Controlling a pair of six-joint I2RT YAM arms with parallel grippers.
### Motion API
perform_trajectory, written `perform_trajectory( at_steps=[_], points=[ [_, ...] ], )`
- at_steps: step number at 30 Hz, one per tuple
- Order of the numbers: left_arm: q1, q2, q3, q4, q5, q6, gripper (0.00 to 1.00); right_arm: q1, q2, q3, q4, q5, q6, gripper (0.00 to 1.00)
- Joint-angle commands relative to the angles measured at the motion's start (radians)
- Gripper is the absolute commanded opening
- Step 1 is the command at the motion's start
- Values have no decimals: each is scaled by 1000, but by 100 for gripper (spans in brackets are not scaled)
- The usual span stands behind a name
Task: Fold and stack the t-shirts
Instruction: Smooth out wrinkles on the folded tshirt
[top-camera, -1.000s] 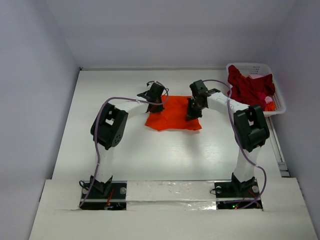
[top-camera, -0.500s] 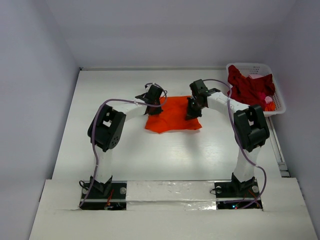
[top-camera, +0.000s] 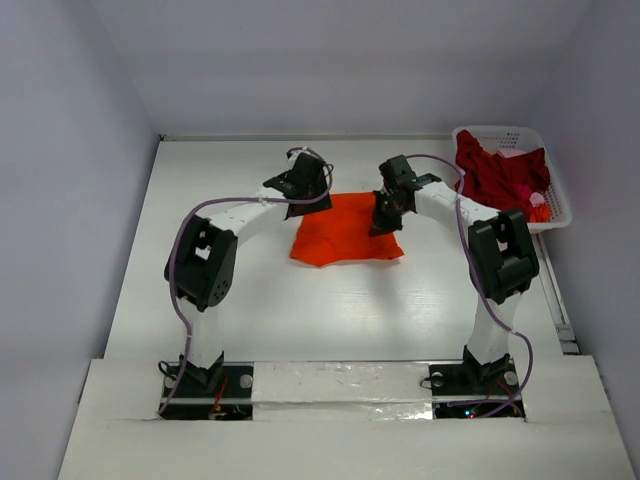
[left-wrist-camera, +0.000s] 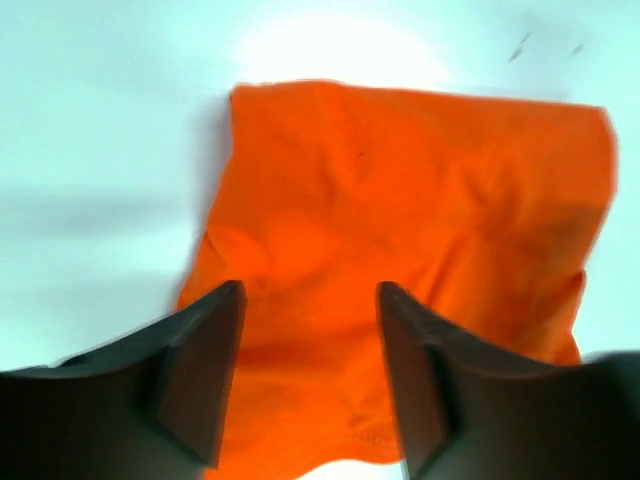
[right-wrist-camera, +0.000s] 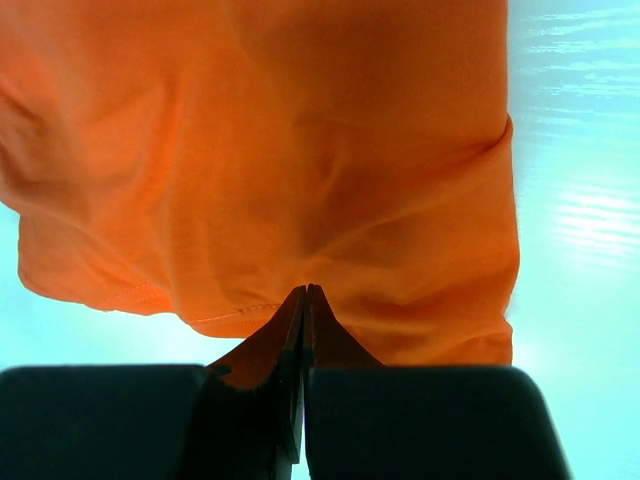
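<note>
An orange t-shirt (top-camera: 345, 232) lies folded into a rough square at the middle of the table. My left gripper (top-camera: 300, 190) hangs open over its far left corner; in the left wrist view the fingers (left-wrist-camera: 310, 290) stand apart above the orange cloth (left-wrist-camera: 400, 200), holding nothing. My right gripper (top-camera: 386, 218) is at the shirt's right edge. In the right wrist view its jaws (right-wrist-camera: 305, 290) are pressed together on the hem, and the cloth (right-wrist-camera: 300, 150) puckers toward the tips. A crimson t-shirt (top-camera: 497, 175) lies bunched in the basket.
The white lattice basket (top-camera: 562, 214) stands at the table's far right, with a small orange and pink bit (top-camera: 540, 206) beside the crimson cloth. White walls close the table at the left and the back. A rail runs along the right edge (top-camera: 556, 300).
My left gripper has opened, let go of the orange shirt's left edge, and risen above it. The right gripper has stayed in place.
</note>
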Motion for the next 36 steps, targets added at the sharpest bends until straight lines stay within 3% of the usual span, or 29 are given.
perform_trajectory(
  at_steps=[1,3,4,6,7,10,12,16,20,22,23,24,28,31,34,36],
  points=[
    [1,-157,41,-13,-69,-7,59,6,-55,39,27,-21,-10,15],
    [1,-247,10,-3,-103,-6,72,6,-84,54,15,6,-18,34],
    [1,-277,0,3,-128,-1,76,6,-104,62,10,29,-22,54],
    [1,-364,-33,14,-209,15,86,6,-167,93,-7,121,-38,71],
    [1,-390,-45,17,-282,35,89,6,-187,105,-13,164,-44,75],
    [1,-493,-125,39,-480,58,94,6,-267,128,4,455,-58,77],
    [27,-568,-223,106,-530,90,95,6,-351,90,47,563,-61,77],
    [47,-683,-414,250,-635,166,95,-42,-465,-5,179,678,-81,81],
    [59,-812,-644,532,-747,311,99,-124,-526,-100,327,732,-110,83],
    [68,-881,-775,733,-749,460,99,-152,-587,-251,462,842,-179,84],
    [68,-898,-865,887,-716,530,99,-152,-606,-308,627,946,-238,88],
    [68,-920,-899,940,-705,630,99,-152,-624,-359,714,957,-281,99],
    [94,-921,-975,1028,-689,668,99,-178,-658,-499,861,1054,-286,100],
    [158,-892,-978,1008,-637,637,99,-233,-787,-738,1140,1006,-314,100],
    [185,-843,-987,1042,-599,568,99,-287,-908,-983,1511,796,-432,100],
    [196,-785,-1002,1097,-580,546,99,-322,-875,-998,1553,724,-423,100]
  ],
)
